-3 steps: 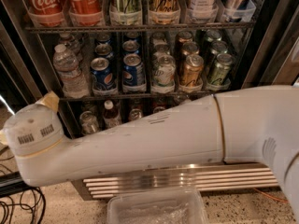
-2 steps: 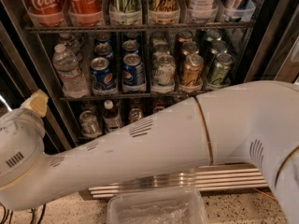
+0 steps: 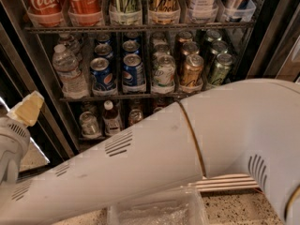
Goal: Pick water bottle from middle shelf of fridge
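Note:
The water bottle [image 3: 70, 71], clear ribbed plastic with a white cap, stands upright at the left end of the middle shelf [image 3: 126, 97], beside blue Pepsi cans [image 3: 117, 71]. The fridge [image 3: 262, 36] is open in front of me, with its black frame at both sides. My gripper [image 3: 27, 109] shows only as a cream-coloured tip at the far left edge, below and left of the bottle and well apart from it. My white arm [image 3: 154, 158] crosses the lower half of the view and hides much of the bottom shelf.
Big red Coca-Cola cans [image 3: 61, 1] stand at the left of the rack above. Green and gold cans [image 3: 192, 69] line the middle shelf's right side. A small bottle with a white cap [image 3: 110, 118] stands on the lower rack. A clear plastic bin [image 3: 154, 210] lies on the floor below the slatted grille [image 3: 229, 184].
The arm has swung down and to the left, and the wrist with its gripper has slid to the left edge of the view. The bottle and cans have not moved.

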`<state>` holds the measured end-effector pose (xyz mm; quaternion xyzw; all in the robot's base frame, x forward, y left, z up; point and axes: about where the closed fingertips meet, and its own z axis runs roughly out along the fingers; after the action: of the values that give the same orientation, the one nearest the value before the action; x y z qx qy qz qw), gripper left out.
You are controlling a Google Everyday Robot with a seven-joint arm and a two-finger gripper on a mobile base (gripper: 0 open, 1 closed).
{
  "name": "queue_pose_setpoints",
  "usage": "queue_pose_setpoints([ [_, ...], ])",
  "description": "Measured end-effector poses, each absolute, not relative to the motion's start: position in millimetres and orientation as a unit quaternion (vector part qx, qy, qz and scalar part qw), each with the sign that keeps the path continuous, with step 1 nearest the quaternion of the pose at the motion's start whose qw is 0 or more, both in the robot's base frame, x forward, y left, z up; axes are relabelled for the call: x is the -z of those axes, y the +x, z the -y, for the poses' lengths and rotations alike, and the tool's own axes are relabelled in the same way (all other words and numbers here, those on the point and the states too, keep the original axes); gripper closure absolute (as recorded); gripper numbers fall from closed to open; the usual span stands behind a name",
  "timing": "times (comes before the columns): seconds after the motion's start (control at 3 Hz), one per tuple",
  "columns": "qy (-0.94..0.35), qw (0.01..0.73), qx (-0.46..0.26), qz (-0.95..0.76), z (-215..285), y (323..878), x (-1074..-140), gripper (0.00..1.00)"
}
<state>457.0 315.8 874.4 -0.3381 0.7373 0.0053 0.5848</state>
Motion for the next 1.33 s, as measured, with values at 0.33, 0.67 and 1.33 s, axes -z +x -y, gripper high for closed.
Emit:
queue_pose_setpoints([
  [0.33, -0.359, 0.577, 0.007, -0.734, -308, 436, -859, 0.00],
  [0.67, -0.359, 0.577, 0.008, -0.734, -308, 436, -859, 0.00],
  [1.33, -0.338, 0.603, 0.057, -0.720, -293, 432, -856, 0.05],
])
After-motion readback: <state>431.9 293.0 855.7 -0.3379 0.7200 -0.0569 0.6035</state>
